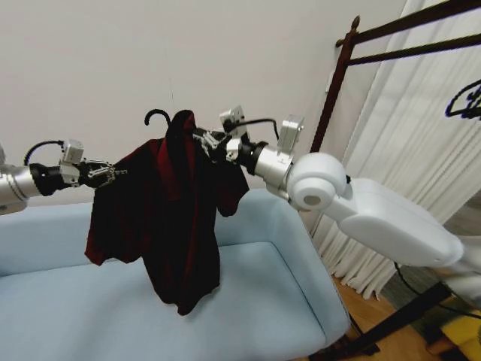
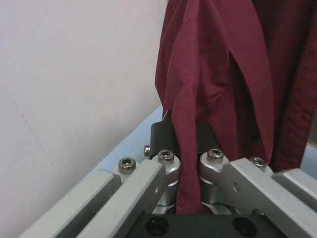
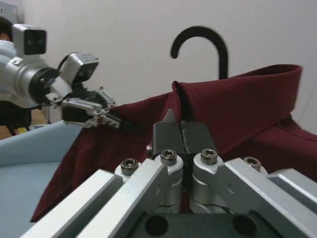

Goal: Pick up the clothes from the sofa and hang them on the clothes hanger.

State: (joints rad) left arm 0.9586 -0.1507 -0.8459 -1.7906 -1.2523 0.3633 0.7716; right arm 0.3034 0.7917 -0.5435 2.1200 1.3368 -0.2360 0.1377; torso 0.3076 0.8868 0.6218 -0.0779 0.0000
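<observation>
- Dark red cloth is pinched tight in my left gripper [image 1: 114, 174], which grips a fold at the left edge of the shirt [image 1: 169, 226].
- The shirt hangs in the air over the pale blue sofa [image 1: 263, 301], held up between my 2 grippers (collar highest).
- A black hanger hook [image 1: 156, 115] pokes up just beside the collar.
- My right gripper [image 1: 203, 143] is clamped on the collar itself.
- The dark wooden rack [image 1: 338, 68] stands to the right, well apart from the shirt.

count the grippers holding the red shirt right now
2: the left gripper pinches the shirt at its outer edge; the right gripper clamps the collar beside the hanger hook.
</observation>
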